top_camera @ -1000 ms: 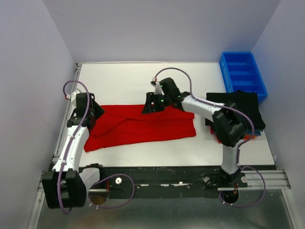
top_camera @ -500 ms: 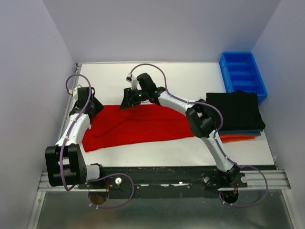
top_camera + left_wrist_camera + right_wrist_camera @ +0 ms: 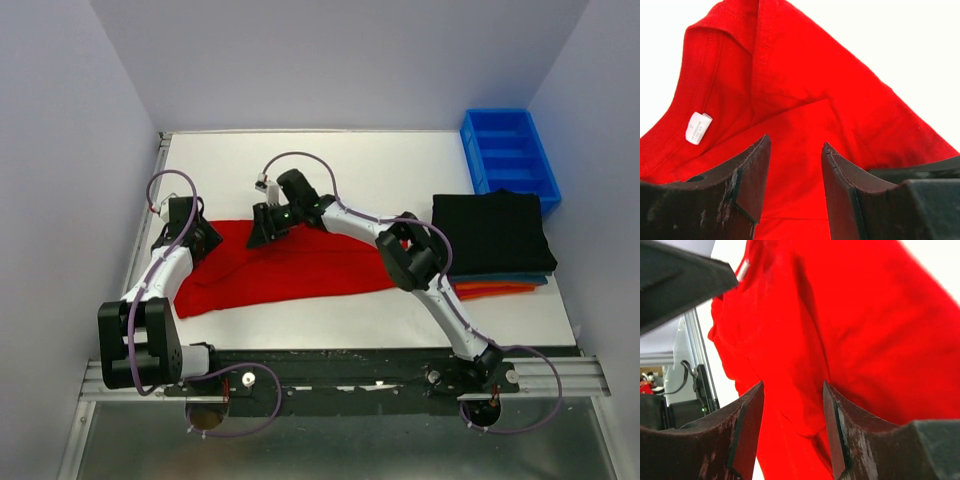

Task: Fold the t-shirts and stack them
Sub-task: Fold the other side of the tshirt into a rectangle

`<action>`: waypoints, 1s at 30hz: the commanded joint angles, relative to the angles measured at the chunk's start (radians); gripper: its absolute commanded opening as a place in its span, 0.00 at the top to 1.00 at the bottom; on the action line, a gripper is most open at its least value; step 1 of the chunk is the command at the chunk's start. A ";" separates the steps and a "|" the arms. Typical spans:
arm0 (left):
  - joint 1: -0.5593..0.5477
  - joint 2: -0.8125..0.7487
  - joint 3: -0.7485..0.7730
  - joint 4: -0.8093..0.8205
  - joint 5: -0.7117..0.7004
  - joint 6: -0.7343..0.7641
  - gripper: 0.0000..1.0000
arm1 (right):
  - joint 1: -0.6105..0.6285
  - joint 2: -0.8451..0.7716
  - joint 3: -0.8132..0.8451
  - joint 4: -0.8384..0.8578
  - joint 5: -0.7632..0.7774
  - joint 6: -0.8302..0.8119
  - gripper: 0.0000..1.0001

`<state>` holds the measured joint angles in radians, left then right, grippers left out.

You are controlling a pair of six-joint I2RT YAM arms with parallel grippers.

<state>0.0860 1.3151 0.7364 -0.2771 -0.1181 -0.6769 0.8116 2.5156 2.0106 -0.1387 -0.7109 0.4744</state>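
Observation:
The red t-shirt (image 3: 290,265) lies roughly flattened across the left and middle of the table. My left gripper (image 3: 197,240) is over its far left corner. In the left wrist view the left gripper (image 3: 795,150) is open, with red cloth (image 3: 805,75) and a white neck label (image 3: 698,128) below it. My right gripper (image 3: 263,228) is at the shirt's far edge, close to the left one. In the right wrist view the right gripper (image 3: 792,390) is open over a raised fold of red cloth (image 3: 865,315). Folded black (image 3: 490,232), blue (image 3: 515,280) and orange (image 3: 495,291) shirts are stacked at the right.
A blue plastic bin (image 3: 510,155) stands at the far right corner, just behind the stack. The white table (image 3: 380,170) ends in a metal rail on the left (image 3: 150,200). The left gripper's dark body (image 3: 680,280) fills the right wrist view's upper left.
My right gripper has moved left along the shirt's far edge, from near the middle to close beside the left gripper. The left gripper has shifted slightly nearer over the shirt's corner.

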 commanded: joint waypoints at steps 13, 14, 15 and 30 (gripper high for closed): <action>0.006 0.093 0.129 -0.019 -0.011 0.069 0.44 | 0.021 -0.207 -0.236 0.051 -0.021 -0.060 0.46; 0.006 0.107 0.135 -0.014 -0.011 0.073 0.44 | 0.021 -0.196 -0.222 0.042 -0.012 -0.069 0.45; 0.006 0.124 0.144 -0.013 -0.014 0.076 0.43 | 0.021 -0.186 -0.195 0.024 0.002 -0.082 0.45; 0.047 0.320 0.271 -0.027 -0.003 0.083 0.66 | 0.023 0.075 0.167 -0.073 0.151 -0.082 0.52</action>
<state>0.1204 1.5948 0.9714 -0.2867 -0.1192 -0.6094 0.8257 2.5111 2.0834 -0.1635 -0.6006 0.3912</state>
